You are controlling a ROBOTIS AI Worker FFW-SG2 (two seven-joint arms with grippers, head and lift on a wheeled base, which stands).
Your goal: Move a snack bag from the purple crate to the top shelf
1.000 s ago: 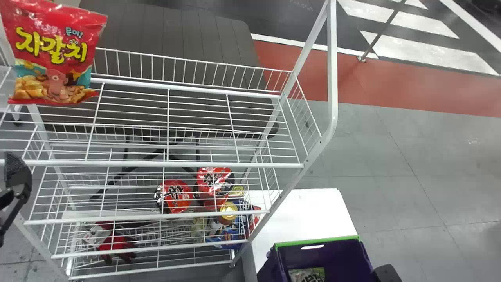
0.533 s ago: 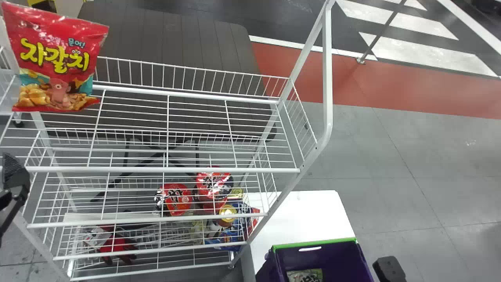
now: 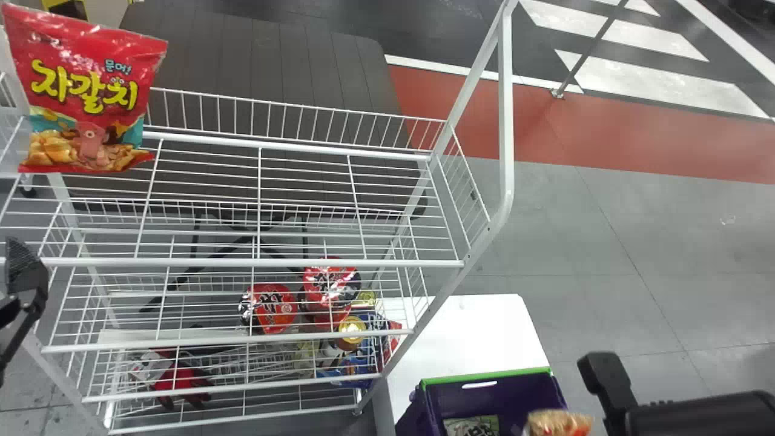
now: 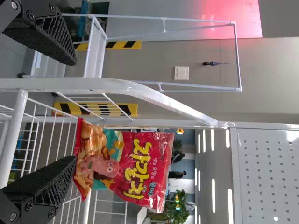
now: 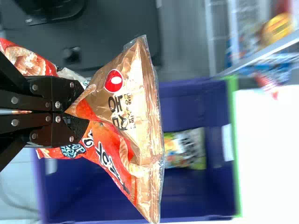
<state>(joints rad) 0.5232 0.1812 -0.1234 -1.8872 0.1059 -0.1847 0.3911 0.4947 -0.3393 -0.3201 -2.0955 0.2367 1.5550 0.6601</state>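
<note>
At the head view's lower right, my right gripper (image 3: 607,387) is partly in view, with the top of an orange and tan snack bag (image 3: 556,422) beside it. In the right wrist view my right gripper (image 5: 77,112) is shut on that bag (image 5: 140,121), above the purple crate (image 5: 219,186). Another snack bag (image 5: 184,148) lies inside the crate. My left gripper (image 3: 24,272) is parked at the head view's left edge; its fingers stand apart in the left wrist view (image 4: 70,109). The top shelf (image 3: 303,188) holds an upright red snack bag (image 3: 85,91) at its left.
Cup noodles (image 3: 269,307) and other goods sit on lower shelves, with red gloves (image 3: 181,376) near the bottom left. The crate stands on a white table (image 3: 466,333) right of the rack. The rack's white post (image 3: 505,121) rises at its right end.
The right arm has risen into the head view at the lower right, bringing up the orange and tan bag. Since the oldest frame the rack and red bag have shifted slightly down in view.
</note>
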